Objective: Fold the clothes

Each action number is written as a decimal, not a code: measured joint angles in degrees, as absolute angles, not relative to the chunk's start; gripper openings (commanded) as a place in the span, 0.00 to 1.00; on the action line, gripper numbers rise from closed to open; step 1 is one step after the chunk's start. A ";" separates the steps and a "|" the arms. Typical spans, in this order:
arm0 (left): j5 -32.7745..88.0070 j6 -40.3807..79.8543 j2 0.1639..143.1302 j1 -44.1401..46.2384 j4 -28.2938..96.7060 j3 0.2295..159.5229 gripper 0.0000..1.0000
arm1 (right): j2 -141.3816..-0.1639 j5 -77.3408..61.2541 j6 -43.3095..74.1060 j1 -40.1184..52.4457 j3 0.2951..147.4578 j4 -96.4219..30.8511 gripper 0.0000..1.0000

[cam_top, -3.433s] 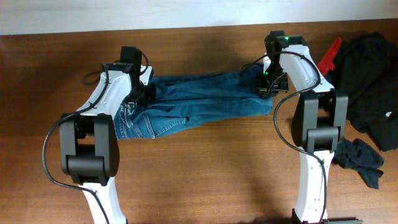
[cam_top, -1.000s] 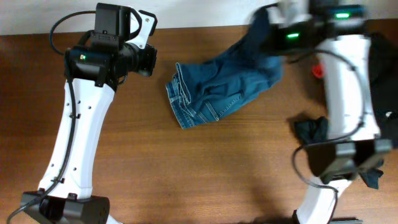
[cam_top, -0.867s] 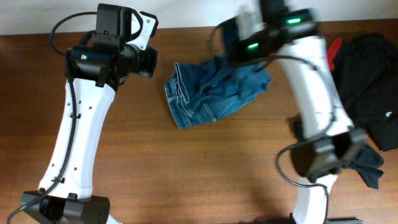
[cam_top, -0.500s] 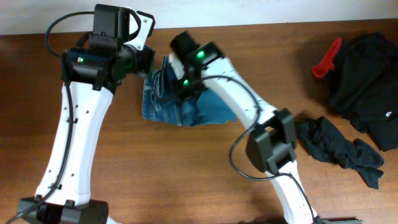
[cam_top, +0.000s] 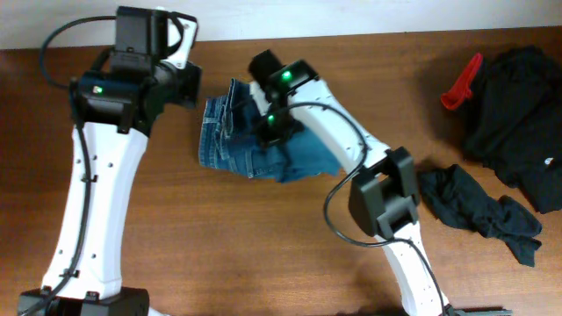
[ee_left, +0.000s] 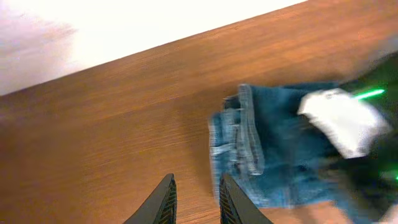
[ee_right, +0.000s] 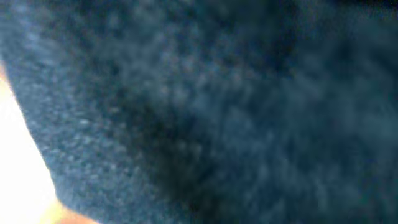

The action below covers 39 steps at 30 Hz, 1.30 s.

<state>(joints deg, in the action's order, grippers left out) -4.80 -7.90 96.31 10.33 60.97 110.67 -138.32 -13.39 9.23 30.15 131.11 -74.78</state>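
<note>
Overhead: jeans [cam_top: 230,149] bunched in short heap on table [cam_top: 263,254], far-centre, between both arms.
Right end effector [cam_top: 269,130]: closed, held up off table, seemingly pinching denim; wrist view all blue cloth, fingers hidden.
Left end effector [ee_left: 196,182]: slightly open, empty, raised high above table.
Step, probably: laying leg end over waistband half.
Doing it well: lower flat, line edges up with waistband, release only once layer lies smooth; left to pin near edge against drag.
Around: black garments [cam_top: 518,114], red item [cam_top: 461,83], dark rag [cam_top: 479,215], all well right of jeans.
In the way: nothing on fold path; right arm hiding part of heap.
</note>
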 measured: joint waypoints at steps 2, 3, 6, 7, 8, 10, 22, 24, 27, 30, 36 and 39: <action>-4.97 -7.86 96.51 8.29 60.73 110.50 0.09 | -136.51 -13.34 9.28 28.05 130.98 -76.55 0.04; -4.95 -7.73 96.88 7.42 60.69 110.48 0.06 | -135.13 -13.37 9.26 26.87 130.93 -76.99 0.04; -4.36 -7.38 100.64 4.75 60.62 110.39 0.01 | -128.60 -13.30 9.26 22.74 130.91 -77.14 0.05; -3.11 -7.33 104.44 4.12 60.66 110.04 0.01 | -124.68 -12.86 9.28 20.47 130.93 -77.32 0.04; -2.04 -7.29 106.67 4.08 60.64 109.80 0.01 | -122.93 -12.67 9.23 19.33 130.91 -77.41 0.04; 1.17 -7.31 111.72 4.16 60.62 109.60 0.01 | -119.28 -12.10 9.28 17.04 130.93 -77.62 0.04; 6.94 -7.33 129.60 8.36 58.72 108.68 0.00 | -115.81 -11.86 7.73 5.21 130.89 -80.14 0.04; 7.16 -7.31 130.72 9.13 58.15 108.68 0.00 | -115.81 -11.86 7.44 3.75 130.89 -79.92 0.04; 7.31 -7.31 132.11 10.50 58.04 108.68 0.00 | -115.81 -12.82 7.62 2.92 130.91 -77.60 0.04; 7.31 -7.31 133.49 12.40 58.00 108.68 0.01 | -115.81 -15.16 8.84 4.56 130.91 -73.60 0.04; 7.29 -7.31 134.10 14.85 57.65 108.68 0.01 | -117.75 -15.90 11.16 14.63 130.93 -67.99 0.04; 7.22 -7.31 134.10 15.09 57.67 108.68 0.01 | -121.45 -15.70 12.45 20.75 131.04 -65.69 0.04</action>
